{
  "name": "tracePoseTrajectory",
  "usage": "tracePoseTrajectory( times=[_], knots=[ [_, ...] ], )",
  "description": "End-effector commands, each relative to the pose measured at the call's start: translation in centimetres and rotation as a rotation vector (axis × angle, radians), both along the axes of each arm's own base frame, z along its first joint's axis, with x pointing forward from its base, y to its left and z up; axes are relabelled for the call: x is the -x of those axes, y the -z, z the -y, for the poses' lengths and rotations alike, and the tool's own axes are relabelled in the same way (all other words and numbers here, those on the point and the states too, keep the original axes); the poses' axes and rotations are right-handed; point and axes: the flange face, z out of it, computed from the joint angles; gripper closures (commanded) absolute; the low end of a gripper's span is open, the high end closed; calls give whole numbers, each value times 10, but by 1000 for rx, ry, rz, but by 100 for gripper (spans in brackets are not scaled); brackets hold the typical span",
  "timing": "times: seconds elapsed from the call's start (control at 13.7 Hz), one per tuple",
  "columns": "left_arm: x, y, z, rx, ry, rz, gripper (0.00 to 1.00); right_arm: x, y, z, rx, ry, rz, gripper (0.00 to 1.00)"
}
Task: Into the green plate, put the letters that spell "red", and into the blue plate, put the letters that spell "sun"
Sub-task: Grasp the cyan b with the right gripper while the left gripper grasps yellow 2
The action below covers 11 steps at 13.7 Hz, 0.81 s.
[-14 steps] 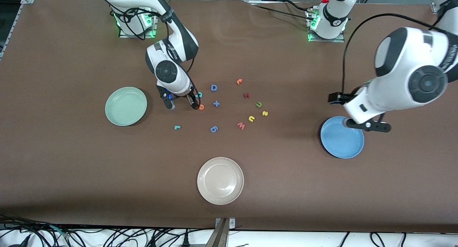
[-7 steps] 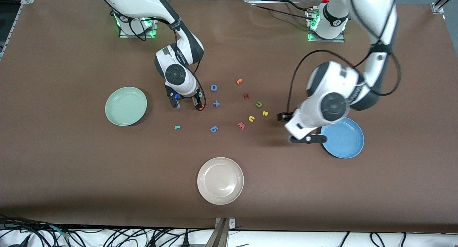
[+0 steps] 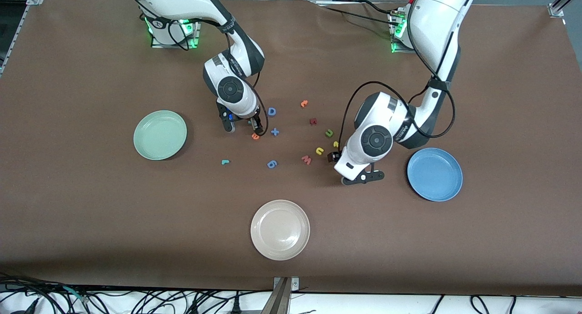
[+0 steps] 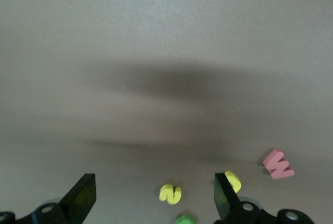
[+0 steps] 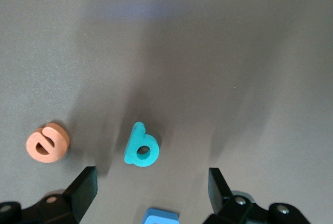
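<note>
My right gripper point(image 3: 244, 125) point(image 5: 151, 180) hangs open, low over the teal "d" point(image 5: 141, 146). The orange "e" point(image 3: 255, 136) point(image 5: 48, 142) lies just beside it. The teal "r" point(image 3: 224, 161) lies apart, nearer the front camera. My left gripper point(image 3: 362, 177) point(image 4: 153, 182) is open and empty over the table, between the letter cluster and the blue plate point(image 3: 434, 174). In front of it lie the yellow "s" point(image 3: 336, 144) point(image 4: 170, 194), the yellow "u" point(image 3: 319, 151) point(image 4: 232, 181) and the green "n" point(image 3: 329, 132) point(image 4: 184, 219). Toward the right arm's end is the green plate point(image 3: 160, 135), which holds nothing.
A beige plate point(image 3: 280, 230) sits nearest the front camera. Other foam pieces lie among the letters: a blue D point(image 3: 272, 111), blue plus point(image 3: 274, 132), blue 6 point(image 3: 272, 164), pink W point(image 3: 306, 159) point(image 4: 278, 163), dark red letter point(image 3: 313, 121) and orange letter point(image 3: 304, 103).
My left arm has swung from over the blue plate to beside the yellow letters. My right gripper has shifted slightly over the "d" and "e". No letter has moved.
</note>
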Motion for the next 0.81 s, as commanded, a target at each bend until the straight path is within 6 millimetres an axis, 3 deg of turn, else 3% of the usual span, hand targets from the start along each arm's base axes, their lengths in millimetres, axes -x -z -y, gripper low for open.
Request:
tracePoseTrajectory(
  times=[0.0, 0.29, 0.51, 0.73],
  knots=[
    [25, 9, 5, 15, -33, 39, 0, 11, 3, 8, 8, 20, -15, 8],
    [68, 28, 12, 48, -7, 114, 0, 13, 5, 10, 12, 10, -16, 15],
    [79, 33, 21, 37, 20, 110, 0, 13, 5, 10, 11, 6, -16, 37],
    [85, 35, 18, 10, 71, 117, 0, 13, 6, 11, 11, -2, -15, 45]
  ],
)
